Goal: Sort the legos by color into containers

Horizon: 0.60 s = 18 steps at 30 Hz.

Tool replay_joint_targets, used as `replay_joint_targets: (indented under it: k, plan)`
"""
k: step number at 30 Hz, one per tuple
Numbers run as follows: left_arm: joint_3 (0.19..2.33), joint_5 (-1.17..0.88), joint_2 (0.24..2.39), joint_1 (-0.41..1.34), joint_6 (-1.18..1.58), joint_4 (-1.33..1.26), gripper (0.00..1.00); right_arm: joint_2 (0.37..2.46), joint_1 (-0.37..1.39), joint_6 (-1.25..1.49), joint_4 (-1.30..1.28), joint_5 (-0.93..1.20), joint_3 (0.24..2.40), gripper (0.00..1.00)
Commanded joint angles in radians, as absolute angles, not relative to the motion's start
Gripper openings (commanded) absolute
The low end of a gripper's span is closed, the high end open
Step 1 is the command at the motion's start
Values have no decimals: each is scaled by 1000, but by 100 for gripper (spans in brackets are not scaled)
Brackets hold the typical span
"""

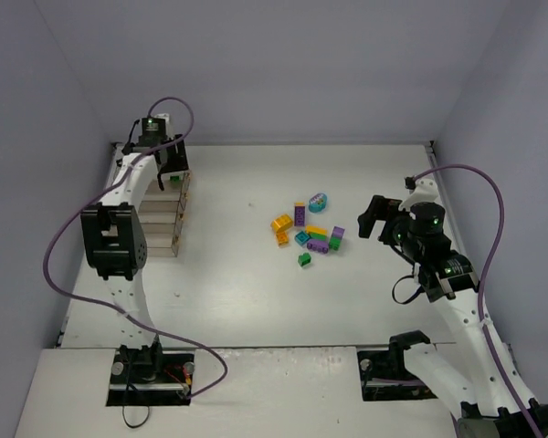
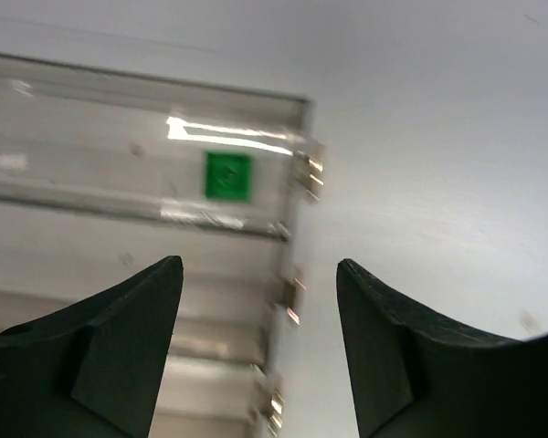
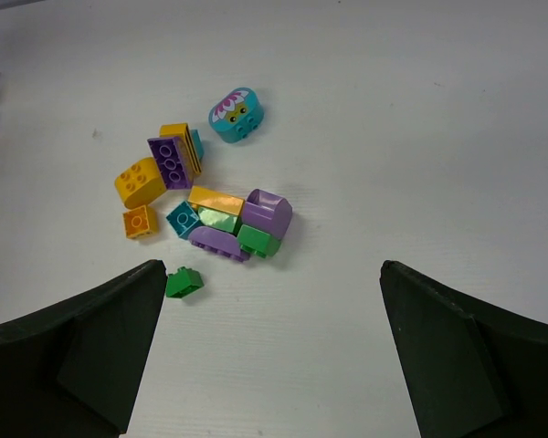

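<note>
The legos lie in a loose cluster at mid table, also in the right wrist view: yellow, orange, purple, teal and green bricks, a rounded teal piece at the far end, one green brick apart at the near side. The clear containers stand in a row at the left. One green brick lies in the far compartment. My left gripper hangs open and empty above that far end. My right gripper is open and empty, right of the cluster.
Grey walls enclose the table on the left, back and right. The arm bases stand at the near edge. Purple cables loop off both arms.
</note>
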<state>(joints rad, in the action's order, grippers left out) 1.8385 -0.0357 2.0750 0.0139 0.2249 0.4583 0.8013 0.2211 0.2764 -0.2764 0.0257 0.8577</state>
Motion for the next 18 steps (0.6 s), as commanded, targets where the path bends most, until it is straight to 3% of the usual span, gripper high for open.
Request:
replay_joint_targets:
  k: [1, 8, 14, 18]
  plan:
    - [1729, -91, 1832, 199, 267, 459, 62, 795, 212, 259, -245, 14, 884, 100]
    - [1464, -103, 1687, 586, 414, 443, 67, 755, 213, 250, -250, 8, 865, 100]
    - [1469, -113, 1778, 820, 410, 425, 70, 749, 213, 252, -253, 3, 856, 100]
    - [1519, -114, 1862, 888, 382, 417, 70, 733, 213, 250, -259, 3, 861, 100]
